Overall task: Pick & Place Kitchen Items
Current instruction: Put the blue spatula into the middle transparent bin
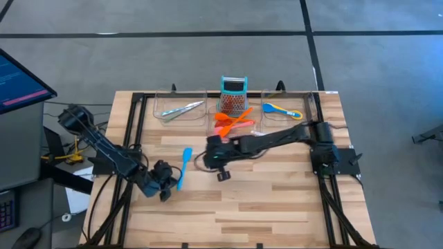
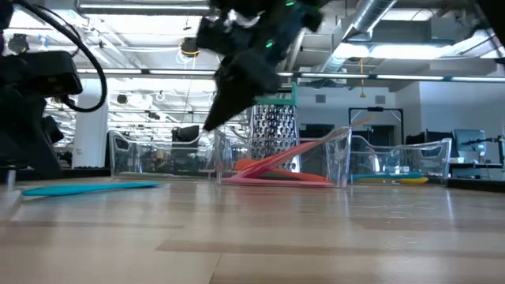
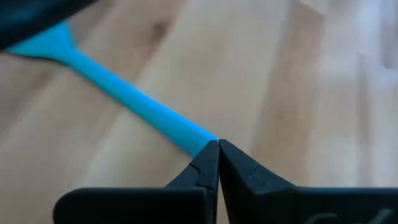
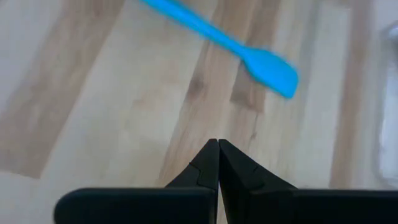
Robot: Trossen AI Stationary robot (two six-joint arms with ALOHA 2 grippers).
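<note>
- The slim blue plastic spatula [image 1: 185, 166] lies flat on the bare wooden table [image 1: 277, 200], in front of the row of clear plastic trays [image 1: 181, 111].
- The left gripper [image 1: 165, 187] sits low just beside the spatula's handle end; its fingers [image 3: 205, 168] are pressed together, tips at the handle's end, nothing clamped between them.
- The right gripper [image 1: 221, 173] hovers above the table near the spatula's blade, clenched and empty.
- Orange and red plastic utensils [image 1: 232, 121] sit in the middle tray, below the teal-topped perforated metal grater [image 1: 234, 97].
- Silvery metal tongs [image 1: 183, 109] lie in the left tray.
- A yellow and blue utensil [image 1: 282, 109] rests in the right tray.
</note>
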